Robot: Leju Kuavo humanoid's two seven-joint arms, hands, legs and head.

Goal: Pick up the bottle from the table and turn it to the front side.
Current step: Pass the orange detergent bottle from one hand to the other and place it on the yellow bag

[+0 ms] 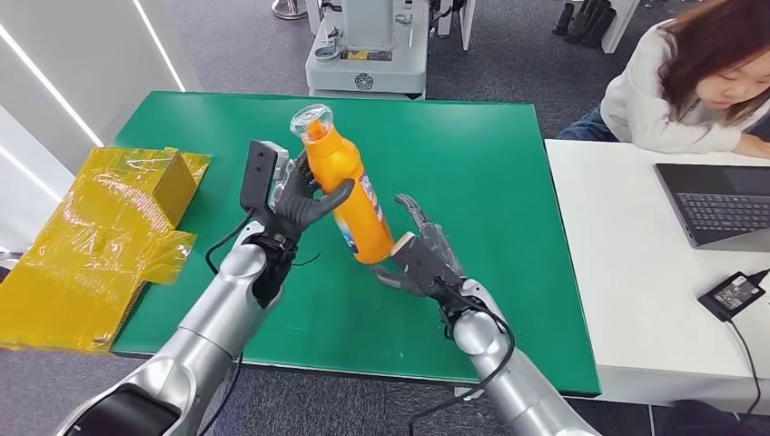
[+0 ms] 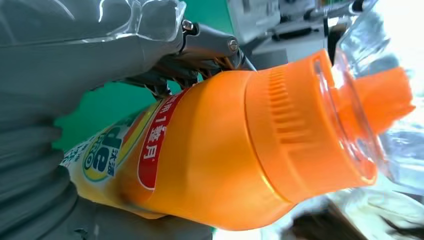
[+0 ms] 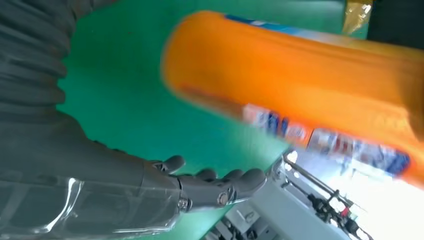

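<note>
**Bottle held in the air by left hand, right hand spread below it**

Left hand (image 1: 304, 204): fingers wrapped round the middle of the orange bottle (image 1: 343, 186), thumb across its front. Bottle is clear of the green desk (image 1: 481, 163), tilted, clear cap end up and away from the robot, base end down toward the right hand. In the left wrist view the bottle (image 2: 220, 155) shows its label with a red strip and the ribbed orange collar under the clear cap.

Right hand (image 1: 425, 259): fingers spread, holding nothing, just beside the bottle's base; cannot tell whether the palm touches it. In the right wrist view the hand (image 3: 200, 187) lies apart from the blurred bottle (image 3: 300, 80).

Surroundings: crumpled yellow wrap (image 1: 100, 236) at the desk's left edge. A white desk (image 1: 617, 272) on the right carries a laptop (image 1: 722, 204) and a black power brick (image 1: 734, 295); a person (image 1: 690, 82) sits behind it
</note>
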